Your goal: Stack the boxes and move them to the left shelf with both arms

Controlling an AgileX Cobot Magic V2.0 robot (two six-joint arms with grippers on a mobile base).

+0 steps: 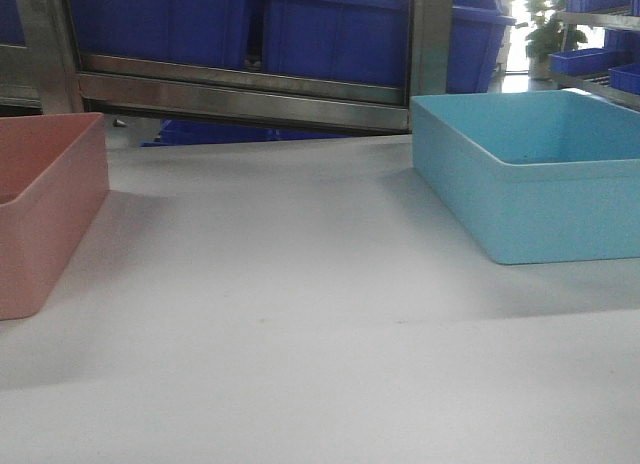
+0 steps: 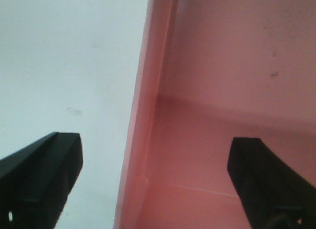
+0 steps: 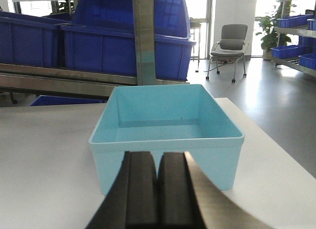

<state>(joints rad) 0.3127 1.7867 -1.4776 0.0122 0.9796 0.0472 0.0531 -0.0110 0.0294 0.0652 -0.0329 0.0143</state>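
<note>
The salmon pink box (image 1: 45,209) sits on the white table at the far left of the front view. The light teal-blue box (image 1: 535,169) stands at the right, empty. My left gripper (image 2: 155,160) is open and straddles the pink box's wall (image 2: 143,115), one finger outside over the table, the other inside the box. In the right wrist view my right gripper (image 3: 159,162) is shut with nothing in it, well short of the teal box's near wall (image 3: 165,162). Neither arm shows in the front view. The left shelf's roller lanes are not in view.
A steel rack bar (image 1: 240,89) runs behind the table, with dark blue crates (image 1: 250,24) above and below it. More crates sit on a shelf at the far right (image 1: 600,59). An office chair (image 3: 227,44) and a plant (image 3: 266,29) stand beyond the table.
</note>
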